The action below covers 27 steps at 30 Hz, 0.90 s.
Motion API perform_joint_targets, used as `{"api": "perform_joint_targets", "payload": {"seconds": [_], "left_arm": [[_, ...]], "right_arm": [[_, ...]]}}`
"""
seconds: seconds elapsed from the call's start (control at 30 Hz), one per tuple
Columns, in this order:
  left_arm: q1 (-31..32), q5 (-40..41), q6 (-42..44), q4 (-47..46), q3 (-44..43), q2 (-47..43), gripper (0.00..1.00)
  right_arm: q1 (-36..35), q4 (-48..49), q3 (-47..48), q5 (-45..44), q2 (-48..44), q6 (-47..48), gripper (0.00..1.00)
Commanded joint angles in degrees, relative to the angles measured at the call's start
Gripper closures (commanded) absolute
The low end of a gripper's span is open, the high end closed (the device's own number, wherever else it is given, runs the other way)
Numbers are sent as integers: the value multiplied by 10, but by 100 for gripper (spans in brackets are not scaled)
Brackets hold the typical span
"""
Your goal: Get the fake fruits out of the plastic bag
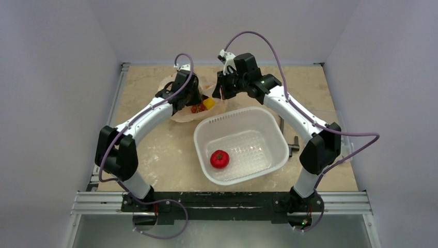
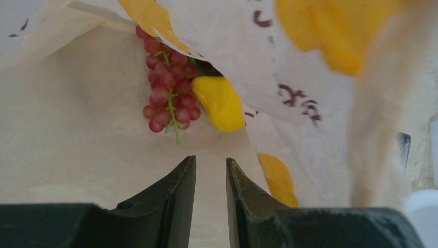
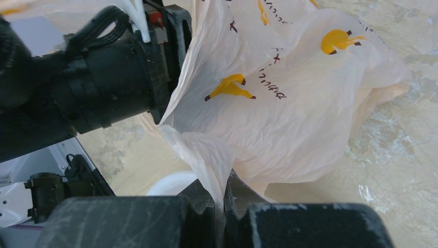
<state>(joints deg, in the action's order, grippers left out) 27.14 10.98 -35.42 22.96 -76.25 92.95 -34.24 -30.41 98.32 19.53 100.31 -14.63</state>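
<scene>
The plastic bag (image 1: 182, 114) lies at the back of the table, peach with yellow prints, its mouth held up. My right gripper (image 3: 223, 188) is shut on a twisted edge of the plastic bag (image 3: 289, 119). Inside the bag lie a bunch of reddish grapes (image 2: 168, 88) and a yellow lemon-like fruit (image 2: 219, 102), side by side. My left gripper (image 2: 210, 161) is inside the bag mouth, just short of the grapes, its jaws a narrow gap apart with nothing between them. A red tomato (image 1: 219, 158) sits in the white basin (image 1: 240, 112).
The white perforated basin stands in the middle of the table, just in front of the bag. A dark metal fitting (image 1: 294, 140) lies on the table at the basin's right side. Grey walls close in the table on three sides.
</scene>
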Motion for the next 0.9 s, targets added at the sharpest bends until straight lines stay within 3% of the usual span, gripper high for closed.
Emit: {"api": "perform_joint_targets", "payload": {"seconds": [0.0, 0.23, 0.33, 0.43, 0.67, 0.87], "left_arm": [[-2, -61, 11, -57, 33, 6, 74], [-19, -51, 16, -96, 123, 0, 58], [-35, -76, 22, -121, 130, 30, 57], [-43, -76, 29, -146, 127, 42, 55], [-68, -48, 40, -187, 85, 70, 36], [-84, -32, 61, -203, 31, 129, 34]], "right_arm": [[-2, 15, -11, -66, -3, -19, 100], [-4, 33, -42, -114, -12, -35, 100], [-7, 33, -53, -107, -12, -32, 100], [-11, 32, -62, -103, -11, -21, 100], [-11, 12, -33, -105, 6, -12, 100], [-12, -9, -8, -92, 19, -27, 100]]}}
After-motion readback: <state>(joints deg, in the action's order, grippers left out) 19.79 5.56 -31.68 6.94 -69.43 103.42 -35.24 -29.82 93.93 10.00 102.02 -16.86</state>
